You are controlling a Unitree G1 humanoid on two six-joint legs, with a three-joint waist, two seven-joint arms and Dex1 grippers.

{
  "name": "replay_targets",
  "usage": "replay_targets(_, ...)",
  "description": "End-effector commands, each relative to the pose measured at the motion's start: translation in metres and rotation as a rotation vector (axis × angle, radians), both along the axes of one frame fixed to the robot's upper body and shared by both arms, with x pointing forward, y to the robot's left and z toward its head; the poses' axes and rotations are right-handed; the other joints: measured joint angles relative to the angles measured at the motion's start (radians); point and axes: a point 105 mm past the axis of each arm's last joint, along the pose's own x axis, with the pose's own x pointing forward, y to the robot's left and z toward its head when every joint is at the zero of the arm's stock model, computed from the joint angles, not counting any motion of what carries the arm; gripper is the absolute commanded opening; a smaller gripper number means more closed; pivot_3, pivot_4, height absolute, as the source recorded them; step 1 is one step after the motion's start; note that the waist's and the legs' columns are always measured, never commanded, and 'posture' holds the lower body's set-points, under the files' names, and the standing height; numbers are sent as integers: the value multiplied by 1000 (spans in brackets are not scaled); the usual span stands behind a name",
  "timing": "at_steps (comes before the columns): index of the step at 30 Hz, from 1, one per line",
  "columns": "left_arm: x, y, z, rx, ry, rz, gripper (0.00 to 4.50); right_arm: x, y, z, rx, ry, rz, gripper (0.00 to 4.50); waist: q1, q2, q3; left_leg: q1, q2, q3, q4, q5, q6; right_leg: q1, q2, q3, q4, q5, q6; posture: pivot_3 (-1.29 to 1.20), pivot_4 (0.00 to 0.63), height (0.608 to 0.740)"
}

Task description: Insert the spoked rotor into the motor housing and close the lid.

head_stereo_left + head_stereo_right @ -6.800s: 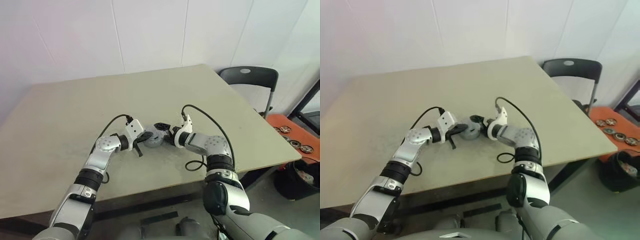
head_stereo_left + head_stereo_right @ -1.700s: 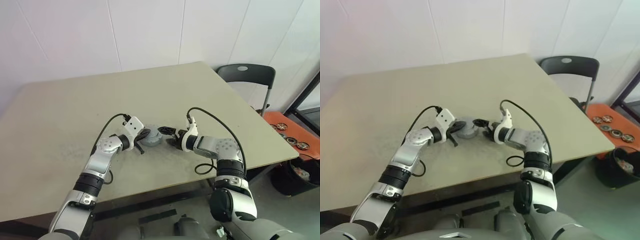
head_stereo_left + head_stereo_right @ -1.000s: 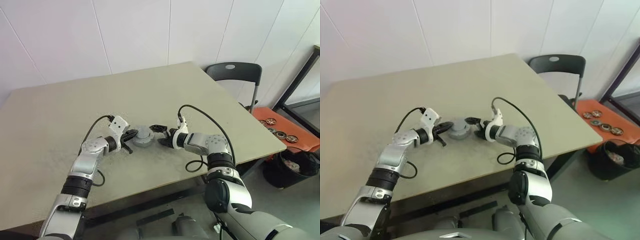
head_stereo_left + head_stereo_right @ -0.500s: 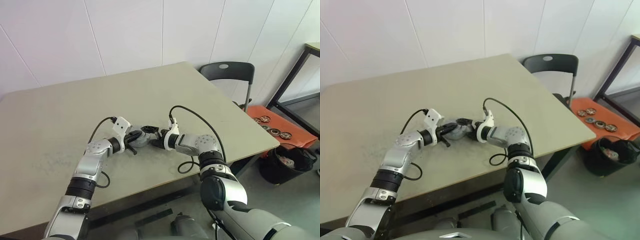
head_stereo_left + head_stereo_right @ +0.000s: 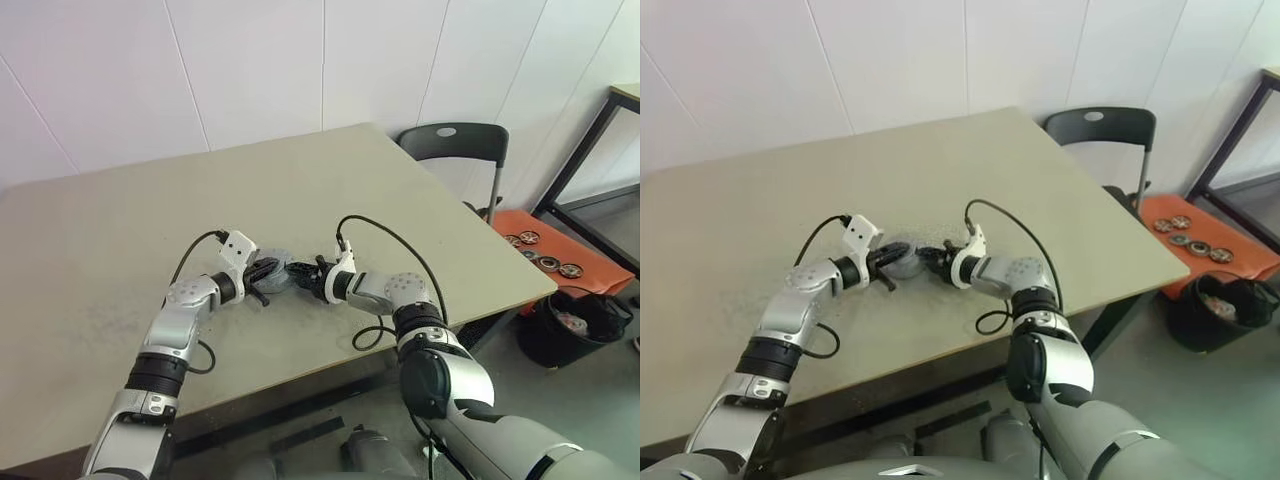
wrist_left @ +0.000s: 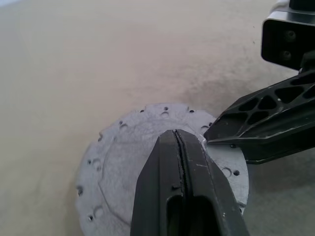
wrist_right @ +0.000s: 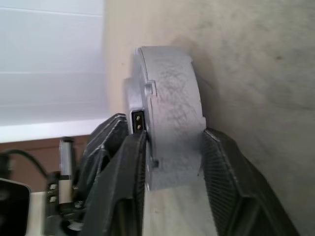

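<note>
While the left gripper (image 6: pixel 179 147), pressed together, rests atop the lid (image 6: pixel 123 147) mid-table, the right gripper (image 7: pixel 172 147) straddles the motor housing (image 7: pixel 172 98) rim from the right, fingers pinching top and underside.

The lid (image 6: pixel 147 147) is a round, silvery-grey metal disc, matte and slightly scuffed, with small dark holes dotted around the rim of its upper face. It lies flat on top of the grey housing (image 7: pixel 170 118), which rests on the desk (image 5: pixel 120 230) in front of me, well back from its front edge. Seen from the side, the two together form a thick grey puck with a seam line running around its wall and a small dark connector slot in that wall.
</note>
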Motion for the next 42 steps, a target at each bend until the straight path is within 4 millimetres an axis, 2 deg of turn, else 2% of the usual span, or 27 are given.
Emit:
replay_targets(1, -1, -1, -1, 11, 2, -5, 0, -8, 17, -1, -16, 8, 64, 1210, 0, 0, 0, 0, 0, 0, 0, 0, 0, 0, 0, 0, 0, 0, 0, 0, 0, 740)
replay_targets(7, 1, -2, 3, -25, -15, 8, 0, -10, 17, -3, -29, 6, 76, 1210, 0, 0, 0, 0, 0, 0, 1, 0, 0, 0, 0, 0, 0, -1, -3, 0, 0, 740)
replay_targets(8, 2, -2, 7, -56, -23, 19, 0, -10, 17, -4, -32, 6, 75, 1210, 0, 0, 0, 0, 0, 0, 1, 0, 0, 0, 0, 0, 0, -1, -3, 0, 0, 740)
replay_targets(10, 10, 0, 29, -254, -40, 89, 0, -10, 16, -5, -36, 7, 71, 1210, 0, 0, 0, 0, 0, 0, 0, 0, 0, 0, 0, 0, 0, -1, -2, 0, 0, 740)
replay_targets(12, 20, 14, 44, -420, -46, 201, 0, -9, 15, -6, -33, 7, 63, 1210, 0, 0, 0, -1, 0, 0, 1, 0, 0, 0, 0, 0, 0, -1, -1, 0, 0, 740)
replay_targets(15, 31, 46, 54, -614, -24, 383, 0, -6, 12, -4, -13, 6, 34, 1210, 0, -1, 1, -1, 0, -1, 1, 0, 0, -1, 1, 0, 1, 0, 0, 0, 0, 740)
replay_targets(18, 31, 65, 54, -711, 9, 460, 0, 0, 9, 1, 36, 6, -10, 1210, 0, -1, 1, 0, 0, -1, 0, 0, 0, -1, 1, -1, 1, 0, 0, 0, 0, 740)
replay_targets(21, 22, 69, 52, -795, 52, 461, 0, 8, 6, 13, 111, -18, -65, 1210, 2, -1, 1, -2, 0, -1, 0, 0, 0, -1, 0, -1, -1, 0, 0, 0, 0, 740)
replay_targets(26, 5, 65, 35, -895, 165, 456, 0, 20, -1, 31, 216, -50, -144, 1210, 8, -3, 2, -11, -1, -3, 3, 0, 0, -6, -1, -1, -1, 0, 0, 0, 0, 740)
replay_targets(30, -9, 57, 29, -974, 232, 426, 0, 22, -4, 32, 228, -51, -160, 1210, 13, -3, 2, -19, -3, -4, 3, 0, 0, -12, -2, -1, -1, 3, -3, 0, 0, 740)
replay_targets(33, -11, 62, 28, -1039, 245, 458, 0, 23, -5, 29, 225, -41, -170, 1210, 19, -3, 2, -20, -4, -5, 2, 0, 0, -13, -2, -1, -2, 3, -3, 0, 0, 740)
replay_targets(35, -12, 63, 28, -1107, 259, 465, 0, 26, -8, 35, 262, -50, -194, 1210, 24, -3, 2, -19, -4, -4, 2, 0, 0, -13, -2, -1, -2, 3, -3, 0, 0, 740)
replay_targets(42, -15, 52, 26, -1196, 299, 446, 0, 32, -14, 51, 364, -92, -235, 1210, 34, -3, 2, -20, -5, -5, 3, 0, 0, -12, -2, -1, -2, 3, -3, 0, 0, 740)
